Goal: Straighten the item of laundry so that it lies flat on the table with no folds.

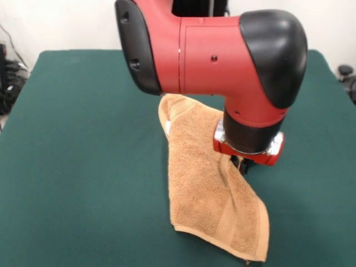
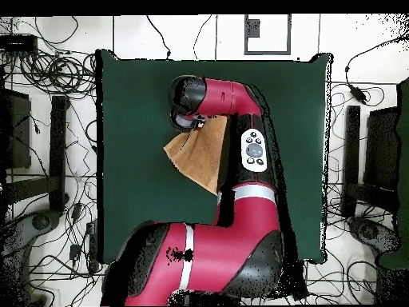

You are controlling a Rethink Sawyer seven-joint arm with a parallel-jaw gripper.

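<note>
We are mid-straightening: the tan-orange terry towel (image 1: 214, 194) lies doubled near the middle of the dark green felt surface (image 1: 83, 167), our claw (image 1: 243, 164) low over it, pinching its edge; next, draw the fold open.

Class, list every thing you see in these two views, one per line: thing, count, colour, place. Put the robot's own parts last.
Terry towel: one, tan-orange, on the table, partly under the arm, edge folded over.
White label: one, on the towel's edge.
Felt-covered table: one, dark green, under everything.
Cables: many, black, on the floor around the table.
Robot arm: one, red and black, over the towel.
Gripper: one, dark, mostly hidden beneath the wrist, at the towel.
</note>
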